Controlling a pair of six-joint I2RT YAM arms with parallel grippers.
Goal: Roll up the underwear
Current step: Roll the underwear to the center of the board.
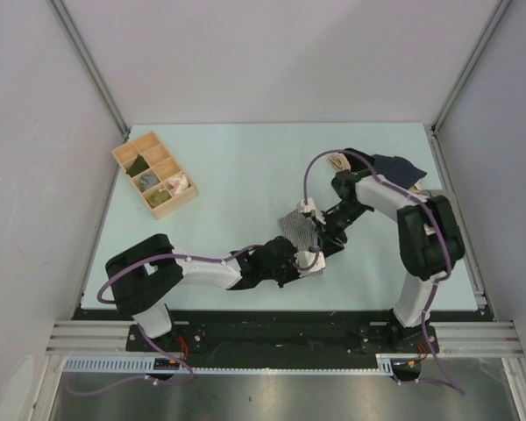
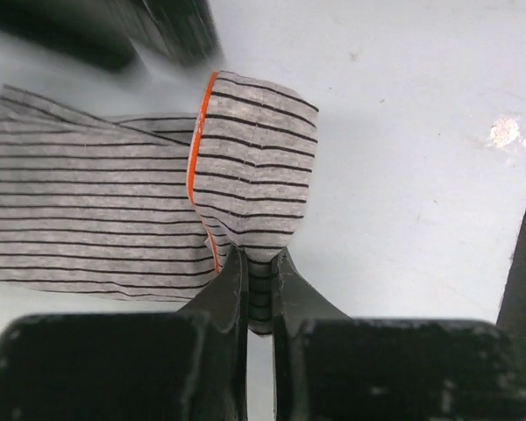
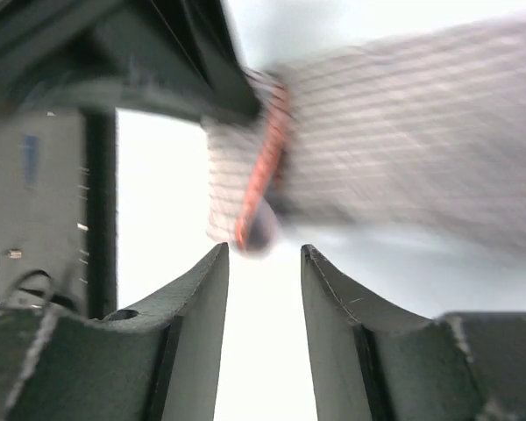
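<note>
The left end effector is clamping the folded, orange-edged end of the striped underwear, which is lying mid-way across the bench. The right end effector is hovering beside it, fingers apart and empty. The roll seems to be just starting, and the next move calls for turning the pinched end over the flat part.

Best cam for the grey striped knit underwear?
Left wrist: grey striped underwear sharp, orange trim visible, folded end pinched in the left gripper. Right wrist shows it blurred beyond the open right gripper. Top external shows only a small, distant patch.
</note>
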